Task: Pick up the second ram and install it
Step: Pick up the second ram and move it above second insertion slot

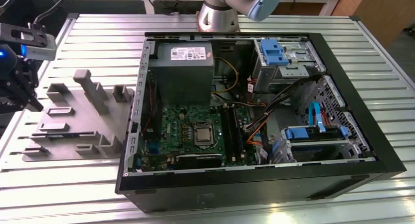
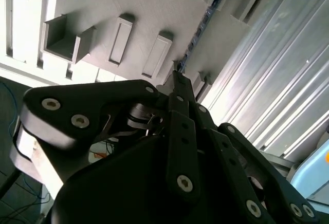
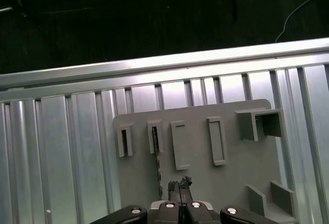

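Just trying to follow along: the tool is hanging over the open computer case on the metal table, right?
Not quite. The tool hangs over the grey tray beside the case, not over the case. The first wrist view shows the tray just beyond its tip. The case is open and the table is metal, as you say.

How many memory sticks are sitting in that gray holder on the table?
1: the second ram stands on edge in a narrow slot of the gray holder. Its other pockets look empty, though one could hide something.
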